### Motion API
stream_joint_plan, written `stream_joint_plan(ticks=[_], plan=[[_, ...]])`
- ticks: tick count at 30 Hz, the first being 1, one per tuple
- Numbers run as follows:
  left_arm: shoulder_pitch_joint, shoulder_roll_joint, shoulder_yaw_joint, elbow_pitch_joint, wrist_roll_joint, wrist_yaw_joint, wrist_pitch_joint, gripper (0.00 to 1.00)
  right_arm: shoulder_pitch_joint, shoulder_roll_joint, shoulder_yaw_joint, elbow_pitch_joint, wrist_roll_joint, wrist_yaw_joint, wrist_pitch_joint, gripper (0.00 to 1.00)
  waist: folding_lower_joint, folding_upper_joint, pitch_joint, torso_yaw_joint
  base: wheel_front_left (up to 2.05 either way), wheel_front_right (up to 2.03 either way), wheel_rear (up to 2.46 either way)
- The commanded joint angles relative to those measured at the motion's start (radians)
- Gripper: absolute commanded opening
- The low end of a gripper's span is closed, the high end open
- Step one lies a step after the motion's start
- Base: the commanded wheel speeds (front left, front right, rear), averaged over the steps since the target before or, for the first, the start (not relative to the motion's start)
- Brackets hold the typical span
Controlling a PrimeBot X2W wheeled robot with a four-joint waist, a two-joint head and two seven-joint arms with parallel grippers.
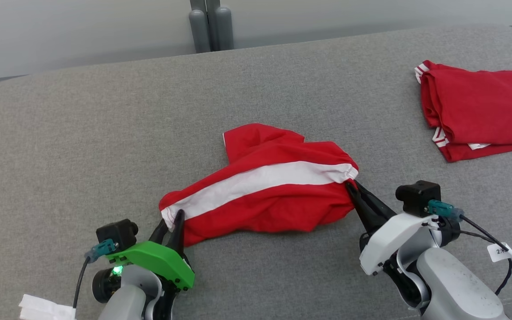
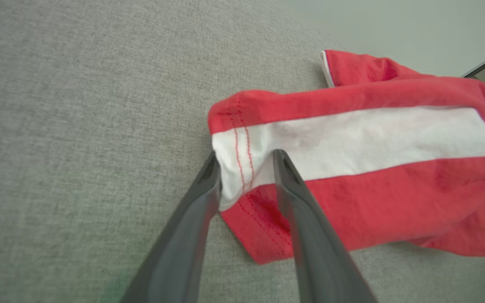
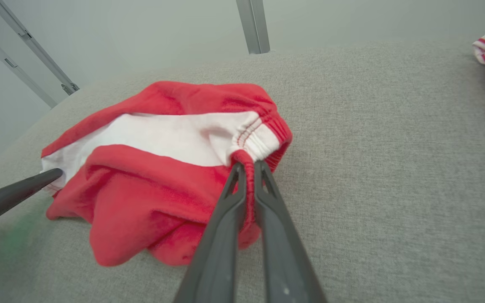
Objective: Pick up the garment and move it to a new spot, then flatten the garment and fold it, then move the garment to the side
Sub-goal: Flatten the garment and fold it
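You have the garment [image 1: 265, 195], red with a broad white stripe [image 1: 260, 180] along its length, lying crumpled near the middle of the grey cushion [image 1: 105, 133], and it runs slantwise between your two grippers. Your right gripper [image 1: 351, 186] is at the garment's right end, its jaws drawn close together on the gathered elastic waistband [image 3: 259, 141]. In the right wrist view a red roll of that waistband is pinched between the two dark fingers just below the white section. Your left gripper [image 1: 171, 220] is at the opposite, lower-left end, where the stitched hem [image 2: 242, 155] lies. In the left wrist view its jaws stand partway apart with the hem corner between them. One finger touches the outer edge of the white stripe and the other lies over the cloth just inside the hem. You cannot tell from these views whether the cloth is actually pinched there. The middle of the garment sags in loose folds onto the cushion between the two ends, and one red flap sticks out on the far side. A second, folded red garment [image 1: 478, 111] lies well apart at the far right of the cushion, beyond your right arm.
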Motion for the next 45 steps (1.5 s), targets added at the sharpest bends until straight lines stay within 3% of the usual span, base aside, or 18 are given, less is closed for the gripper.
stream_joint_plan(ticks=[1,5,7,8,15,21,31,39,42,45], plan=[[-0.014,0.002,-0.002,0.001,-0.009,-0.004,-0.007,0.4,0.002,-0.003,-0.003,-0.001,-0.003,0.0,-0.006,0.0,0.0,0.0,-0.002,0.0,0.0,0.0,0.0],[0.0,0.002,-0.007,-0.006,-0.012,-0.007,-0.02,0.25,0.013,-0.003,-0.007,0.003,-0.004,0.0,-0.007,0.0,0.0,0.0,-0.009,0.002,0.0,0.0,0.0],[0.01,0.004,-0.01,-0.013,-0.013,-0.009,-0.023,0.05,0.019,-0.003,-0.007,0.004,-0.004,0.0,-0.006,0.0,0.0,0.0,-0.014,0.005,0.0,0.0,0.0],[0.015,0.005,-0.012,-0.019,-0.013,-0.01,-0.029,0.0,0.02,-0.003,-0.008,0.004,-0.004,0.0,-0.006,0.0,0.0,0.0,-0.016,0.006,0.0,0.0,0.0],[0.042,0.016,-0.011,-0.099,-0.016,-0.015,-0.069,0.0,0.024,-0.011,-0.026,-0.009,-0.012,0.0,-0.028,0.0,0.0,0.0,-0.047,0.009,0.0,0.0,0.0],[0.081,0.025,-0.003,-0.249,-0.029,-0.019,-0.092,0.0,0.037,-0.037,-0.073,-0.082,-0.019,0.0,-0.046,0.0,0.0,0.0,-0.099,0.008,0.0,0.0,0.0],[0.152,0.056,0.001,-0.645,-0.031,0.023,-0.05,0.0,0.11,-0.1,-0.209,-0.426,-0.098,0.0,0.011,0.0,0.0,0.0,-0.18,-0.008,0.0,0.0,0.0],[0.159,0.102,0.022,-0.951,-0.009,0.084,0.021,0.0,0.173,-0.086,-0.311,-0.735,-0.155,0.0,0.117,0.0,0.0,0.0,-0.193,-0.026,0.0,0.0,0.0],[0.138,0.124,0.031,-1.02,-0.008,0.101,0.063,0.0,0.178,-0.077,-0.315,-0.796,-0.158,0.0,0.158,0.0,0.0,0.0,-0.18,-0.028,0.0,0.0,0.0],[0.081,0.154,0.05,-1.011,-0.011,0.104,0.107,0.0,0.128,-0.066,-0.283,-0.779,-0.143,0.0,0.187,0.0,0.0,0.0,-0.152,-0.026,0.0,0.0,0.0]])
